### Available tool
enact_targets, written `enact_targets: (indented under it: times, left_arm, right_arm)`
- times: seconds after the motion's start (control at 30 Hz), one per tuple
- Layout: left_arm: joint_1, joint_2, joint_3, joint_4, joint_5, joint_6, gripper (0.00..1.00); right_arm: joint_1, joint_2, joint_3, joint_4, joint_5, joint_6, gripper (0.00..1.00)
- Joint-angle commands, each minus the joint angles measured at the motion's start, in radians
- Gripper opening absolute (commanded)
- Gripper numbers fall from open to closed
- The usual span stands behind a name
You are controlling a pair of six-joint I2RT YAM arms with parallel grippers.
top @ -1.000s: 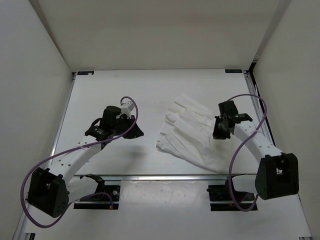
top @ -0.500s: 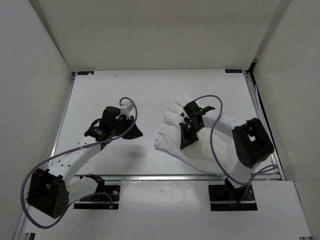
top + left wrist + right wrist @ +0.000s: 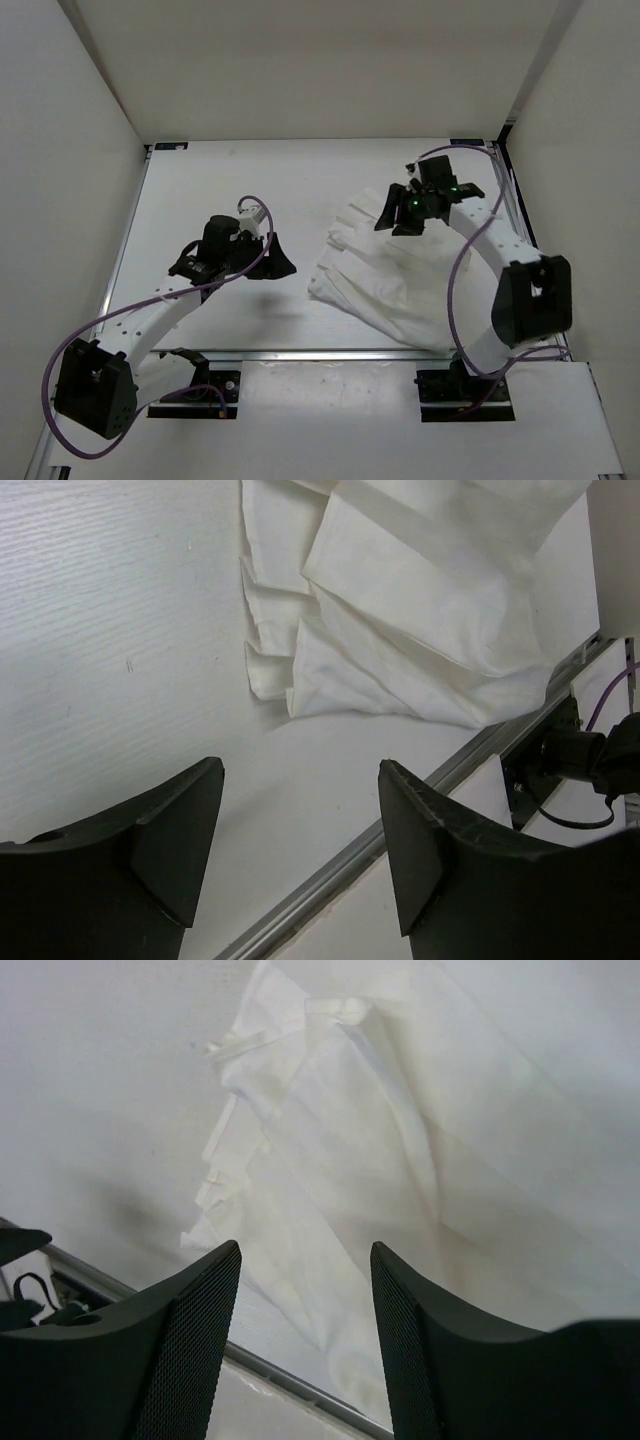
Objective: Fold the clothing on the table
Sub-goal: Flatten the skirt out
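Three sides enclosed, plain matte white: back wall, left wall, right wall. Light even, soft; shadows faint, diffuse.

White clothing, thin and faintly ribbed, lying loosely flat and creased on the right half of the matte white table. Overlapping folded layers fan toward the table's centre, where their edges form uneven steps. The near corner lies close to the table's near edge.
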Motion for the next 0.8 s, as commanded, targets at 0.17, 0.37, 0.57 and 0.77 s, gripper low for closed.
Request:
enact_targets:
  times: [0.17,0.37,0.57,0.77]
  left_arm:
    - [-0.091,0.038,-0.092,0.158,-0.012,-0.063,0.99]
    - [-0.138,0.078,-0.111,0.243,-0.107,-0.118,0.96]
    - [-0.150,0.172,-0.115,0.278,-0.210,-0.132,0.85]
    - [-0.179,0.302,-0.094,0.401,-0.192,-0.210,0.80]
  right_arm:
    - [-0.103,-0.334,-0.268,-0.160,0.187,-0.061,0.61]
    - [-0.212,-0.529,-0.380,-0.170,0.182,-0.055,0.61]
    - [-0.278,-0.624,-0.370,-0.216,0.196,-0.072,0.61]
    - [-0.305,-0.694,-0.356,-0.257,0.243,-0.079,0.61]
